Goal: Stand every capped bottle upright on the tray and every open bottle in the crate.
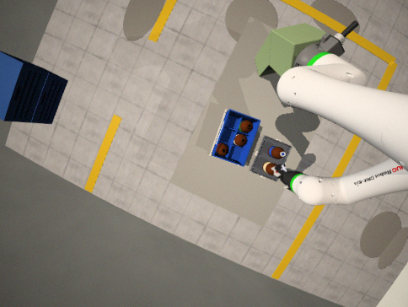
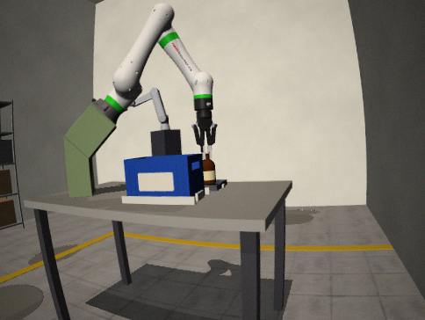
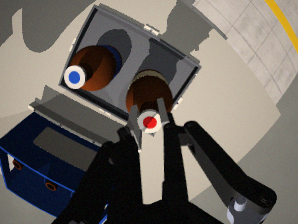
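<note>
My gripper [image 3: 149, 110] is shut on the neck of a brown bottle with a red cap [image 3: 149, 99]. The bottle stands upright on the grey tray [image 1: 270, 159]; in the side view it shows under the fingers [image 2: 209, 170]. A second brown bottle with a blue cap [image 3: 89, 70] stands upright on the same tray beside it [image 1: 276, 152]. The blue crate [image 1: 233, 137] sits left of the tray and holds three open brown bottles [image 1: 240, 139], all upright in its compartments.
The green robot base [image 1: 288, 48] stands behind the crate and tray on the table. A dark box [image 2: 166, 142] sits behind the crate. The table's right edge [image 2: 281, 202] is close to the tray.
</note>
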`<control>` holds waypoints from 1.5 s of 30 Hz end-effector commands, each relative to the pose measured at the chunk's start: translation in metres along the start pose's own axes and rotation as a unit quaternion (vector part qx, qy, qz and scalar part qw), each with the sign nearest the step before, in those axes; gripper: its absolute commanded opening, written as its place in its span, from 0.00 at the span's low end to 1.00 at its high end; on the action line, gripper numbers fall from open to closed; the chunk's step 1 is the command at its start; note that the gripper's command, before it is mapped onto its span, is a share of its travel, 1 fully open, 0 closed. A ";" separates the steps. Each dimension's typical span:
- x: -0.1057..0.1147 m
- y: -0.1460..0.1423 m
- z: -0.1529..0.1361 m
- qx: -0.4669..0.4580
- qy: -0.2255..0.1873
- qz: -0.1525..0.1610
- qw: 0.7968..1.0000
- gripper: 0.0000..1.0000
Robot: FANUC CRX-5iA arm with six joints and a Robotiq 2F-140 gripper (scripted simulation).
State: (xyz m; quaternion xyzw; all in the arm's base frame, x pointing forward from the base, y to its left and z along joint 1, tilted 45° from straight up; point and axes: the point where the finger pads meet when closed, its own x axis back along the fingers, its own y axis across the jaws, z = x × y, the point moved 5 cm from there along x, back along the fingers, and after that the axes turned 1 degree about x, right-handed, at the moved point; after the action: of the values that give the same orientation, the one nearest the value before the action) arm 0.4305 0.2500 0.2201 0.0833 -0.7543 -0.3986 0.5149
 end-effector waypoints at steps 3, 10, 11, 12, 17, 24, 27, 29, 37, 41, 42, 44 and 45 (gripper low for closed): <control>-0.002 0.000 0.000 0.000 0.000 0.000 1.000 0.00; -0.004 0.000 0.001 0.000 0.000 0.000 1.000 0.00; -0.005 0.000 0.001 0.000 0.000 0.000 1.000 0.00; -0.005 0.000 0.001 0.000 0.000 0.000 1.000 0.00; -0.006 0.000 0.001 0.000 0.000 0.000 1.000 0.00; -0.009 0.000 0.001 0.000 0.000 0.000 1.000 0.00; -0.010 0.000 0.000 0.000 0.000 0.000 1.000 0.00; -0.011 0.000 0.000 0.000 0.000 0.000 1.000 0.00; -0.011 0.000 0.000 0.000 0.000 0.000 1.000 1.00; -0.011 0.000 0.000 0.000 0.000 0.000 1.000 1.00; -0.011 0.000 0.000 0.000 0.000 0.000 1.000 1.00; -0.011 0.000 0.000 0.000 0.000 0.000 1.000 1.00; -0.011 0.000 0.000 0.000 0.000 0.000 1.000 1.00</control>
State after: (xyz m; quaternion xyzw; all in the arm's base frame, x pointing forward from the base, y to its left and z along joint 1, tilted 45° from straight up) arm 0.4354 0.2561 0.2122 0.0833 -0.7544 -0.3986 0.5149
